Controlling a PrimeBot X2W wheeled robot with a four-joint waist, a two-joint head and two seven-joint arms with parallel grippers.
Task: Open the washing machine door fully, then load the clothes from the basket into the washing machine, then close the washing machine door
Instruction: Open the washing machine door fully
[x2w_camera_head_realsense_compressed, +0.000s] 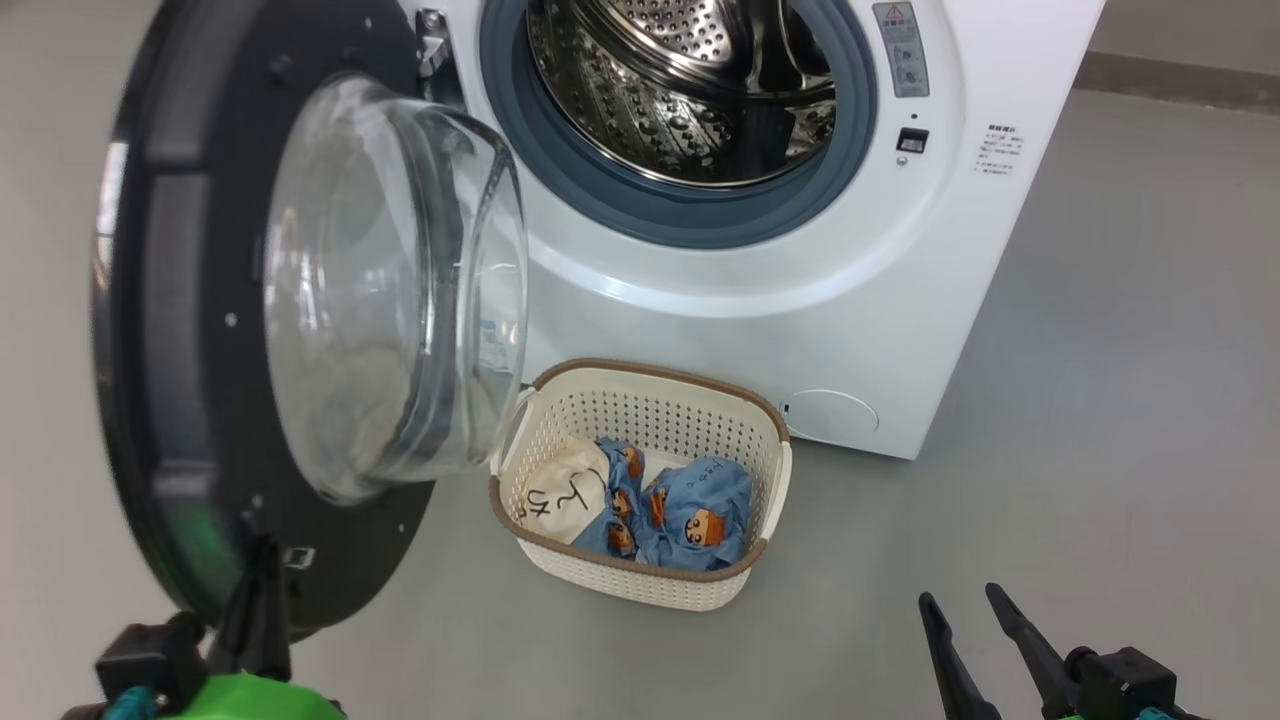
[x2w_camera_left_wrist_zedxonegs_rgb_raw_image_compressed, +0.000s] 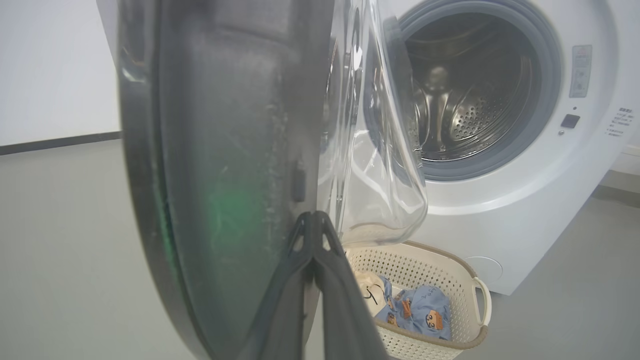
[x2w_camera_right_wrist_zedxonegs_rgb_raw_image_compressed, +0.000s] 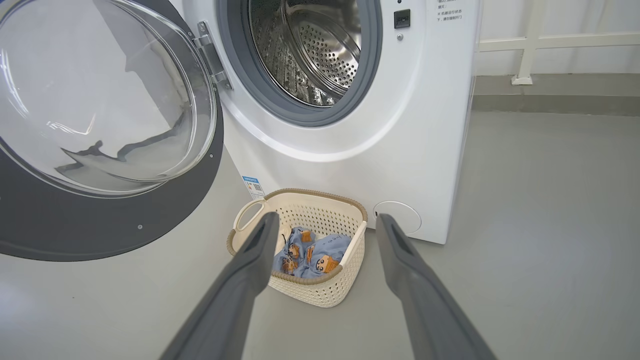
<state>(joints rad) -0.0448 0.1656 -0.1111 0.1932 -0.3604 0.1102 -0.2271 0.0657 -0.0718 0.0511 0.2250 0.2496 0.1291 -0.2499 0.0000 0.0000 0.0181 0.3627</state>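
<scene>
The washing machine (x2w_camera_head_realsense_compressed: 800, 300) stands with its steel drum (x2w_camera_head_realsense_compressed: 690, 90) exposed. Its door (x2w_camera_head_realsense_compressed: 170, 330) hangs swung out to the left, the glass bulge (x2w_camera_head_realsense_compressed: 390, 290) facing the basket. My left gripper (x2w_camera_head_realsense_compressed: 262, 548) is shut with nothing between its fingers, and its tips rest against the lower black rim of the door (x2w_camera_left_wrist_zedxonegs_rgb_raw_image_compressed: 225, 150); the shut left gripper (x2w_camera_left_wrist_zedxonegs_rgb_raw_image_compressed: 313, 216) looks along that rim. The cream basket (x2w_camera_head_realsense_compressed: 765, 420) sits on the floor before the machine, holding the clothes (x2w_camera_head_realsense_compressed: 690, 515). My right gripper (x2w_camera_head_realsense_compressed: 958, 597) hangs open, low at the right, apart from the basket (x2w_camera_right_wrist_zedxonegs_rgb_raw_image_compressed: 320, 192) and the clothes (x2w_camera_right_wrist_zedxonegs_rgb_raw_image_compressed: 310, 255).
Grey floor (x2w_camera_head_realsense_compressed: 1100, 400) spreads to the right of the machine and in front of the basket. A wall skirting (x2w_camera_right_wrist_zedxonegs_rgb_raw_image_compressed: 550, 95) and a white rail (x2w_camera_right_wrist_zedxonegs_rgb_raw_image_compressed: 525, 45) run behind on the right. The open door takes up the space to the left.
</scene>
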